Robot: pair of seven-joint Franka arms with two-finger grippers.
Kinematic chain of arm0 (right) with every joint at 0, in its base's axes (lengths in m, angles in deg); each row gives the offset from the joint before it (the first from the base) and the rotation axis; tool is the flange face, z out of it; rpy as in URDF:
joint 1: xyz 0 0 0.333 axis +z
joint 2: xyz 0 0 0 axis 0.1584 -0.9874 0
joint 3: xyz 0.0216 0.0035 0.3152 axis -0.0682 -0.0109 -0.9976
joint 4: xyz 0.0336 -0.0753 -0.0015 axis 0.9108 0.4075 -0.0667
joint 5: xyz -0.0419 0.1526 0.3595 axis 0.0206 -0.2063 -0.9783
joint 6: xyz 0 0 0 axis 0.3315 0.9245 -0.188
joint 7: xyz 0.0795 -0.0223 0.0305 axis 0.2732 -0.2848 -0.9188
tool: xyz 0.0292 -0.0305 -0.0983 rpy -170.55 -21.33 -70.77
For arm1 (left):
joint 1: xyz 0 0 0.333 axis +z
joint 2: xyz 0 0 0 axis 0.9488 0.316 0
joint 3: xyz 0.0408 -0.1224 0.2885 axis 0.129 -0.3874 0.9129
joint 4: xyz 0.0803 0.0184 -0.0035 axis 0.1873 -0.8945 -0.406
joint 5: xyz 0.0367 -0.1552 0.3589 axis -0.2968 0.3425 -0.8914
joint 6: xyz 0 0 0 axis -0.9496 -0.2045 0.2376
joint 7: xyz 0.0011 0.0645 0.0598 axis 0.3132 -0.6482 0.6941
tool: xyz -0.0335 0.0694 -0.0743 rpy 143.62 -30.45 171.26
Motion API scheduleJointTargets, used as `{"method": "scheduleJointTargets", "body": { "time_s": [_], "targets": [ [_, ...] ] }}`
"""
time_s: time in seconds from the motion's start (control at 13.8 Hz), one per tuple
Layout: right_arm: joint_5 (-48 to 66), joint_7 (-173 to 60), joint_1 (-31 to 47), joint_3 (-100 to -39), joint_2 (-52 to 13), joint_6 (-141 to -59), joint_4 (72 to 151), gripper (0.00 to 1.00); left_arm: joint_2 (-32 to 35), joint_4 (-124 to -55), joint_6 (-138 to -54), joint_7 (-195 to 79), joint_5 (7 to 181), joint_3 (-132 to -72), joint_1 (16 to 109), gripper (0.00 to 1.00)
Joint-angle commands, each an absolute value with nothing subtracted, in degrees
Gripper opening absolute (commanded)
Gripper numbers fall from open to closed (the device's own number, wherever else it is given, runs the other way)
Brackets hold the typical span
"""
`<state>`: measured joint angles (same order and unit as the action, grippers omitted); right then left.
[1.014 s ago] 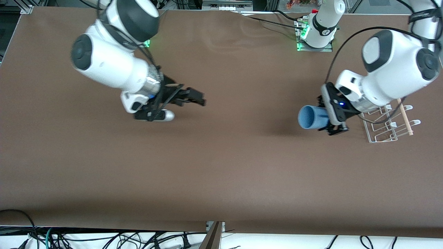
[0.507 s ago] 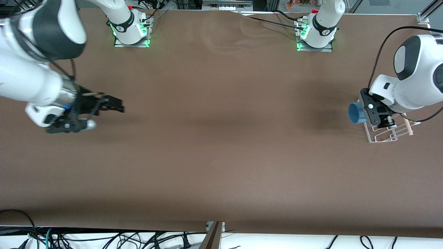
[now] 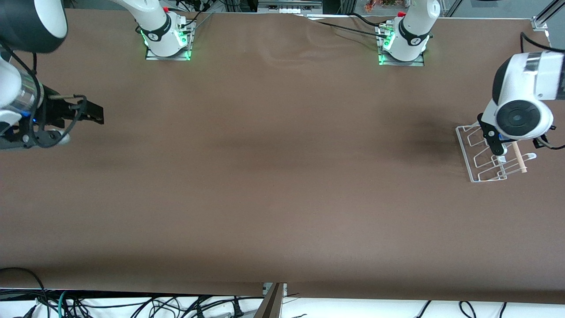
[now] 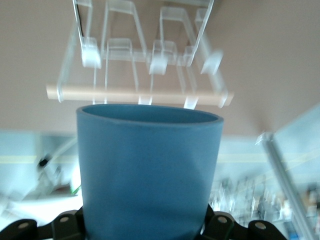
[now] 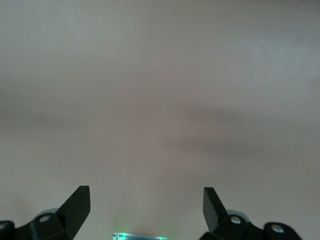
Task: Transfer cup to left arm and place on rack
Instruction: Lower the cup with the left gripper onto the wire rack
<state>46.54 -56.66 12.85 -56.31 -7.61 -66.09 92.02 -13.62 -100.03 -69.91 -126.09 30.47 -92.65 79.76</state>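
Note:
The light-blue cup (image 4: 147,170) fills the left wrist view, and my left gripper (image 4: 147,231) is shut on its lower part. Past the cup's rim lies the white wire rack (image 4: 120,50) with its wooden rod (image 4: 135,95). In the front view the left gripper (image 3: 494,140) hangs over the rack (image 3: 474,170) at the left arm's end of the table. The arm's wrist hides the cup there. My right gripper (image 3: 88,117) is open and empty over the right arm's end of the table, and in its wrist view its fingers (image 5: 80,202) frame only bare tabletop.
Brown cloth covers the table (image 3: 282,176). Both arm bases (image 3: 165,39) (image 3: 404,44) stand along its edge farthest from the front camera. Cables hang below the edge nearest that camera.
The left arm swung the cup from over the table onto a spot above the rack. The right arm drew back toward its own end of the table, still open.

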Motion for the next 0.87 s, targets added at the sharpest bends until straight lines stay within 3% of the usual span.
{"method": "scheduleJointTargets", "body": {
  "time_s": [0.0, 0.29, 0.8],
  "targets": [
    [48.56, -55.56, 0.86, -67.54, -4.31, -66.58, 97.86, 1.00, -12.76, -105.96, -69.54, -120.18, 16.08, -93.47, 78.27, 0.00],
    [47.34, -51.79, -10.05, -76.61, 4.04, -77.31, 111.15, 1.00, -10.30, -111.33, -70.41, -110.33, 3.39, -94.35, 77.82, 0.00],
    [47.68, -51.07, -11.40, -76.54, 7.30, -73.89, 108.52, 1.00, -6.09, -115.91, -71.04, -97.93, -5.16, -94.35, 78.17, 0.00]
  ]
}}
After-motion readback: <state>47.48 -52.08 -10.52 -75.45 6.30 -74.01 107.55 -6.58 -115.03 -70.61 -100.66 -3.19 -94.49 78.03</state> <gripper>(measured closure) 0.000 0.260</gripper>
